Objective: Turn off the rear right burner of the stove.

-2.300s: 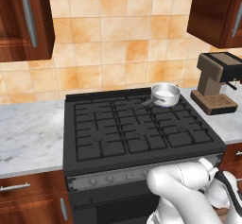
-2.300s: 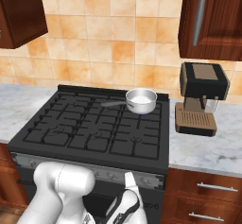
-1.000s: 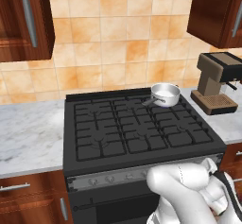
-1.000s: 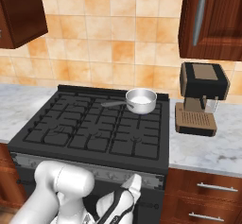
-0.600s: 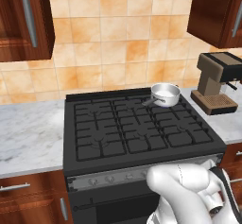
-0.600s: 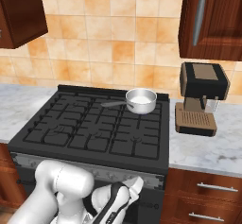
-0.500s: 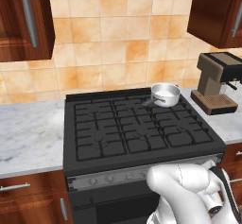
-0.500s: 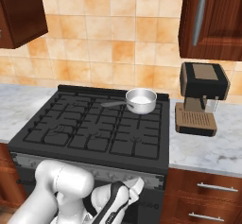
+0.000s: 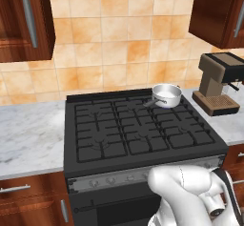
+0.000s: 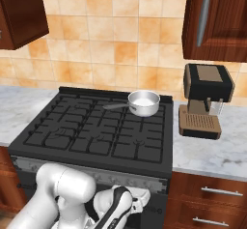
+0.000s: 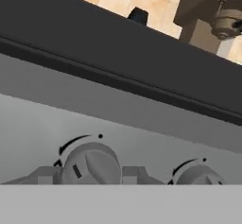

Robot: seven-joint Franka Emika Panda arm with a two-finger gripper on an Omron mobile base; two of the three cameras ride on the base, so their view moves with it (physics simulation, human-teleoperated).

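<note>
The end effector [image 11: 90,173] sits low in front of the stove [image 9: 138,129], its fingers [image 11: 45,175] spread either side of a knob [image 11: 92,164] on the grey strip, not visibly pinching it. The knob lies straight ahead, its axis pointing out at the hand. The rear right burner [image 10: 144,109] lies beneath a pan [image 10: 144,102], up and behind the strip.

The stove [image 9: 143,139] sits between two stretches of counter [image 9: 28,134]. A saucepan [image 9: 166,95] stands on the rear right burner [image 10: 144,111]. A coffee machine [image 10: 202,100] stands on the counter right of the stove. Knobs [image 11: 92,164] line the stove's front strip.
</note>
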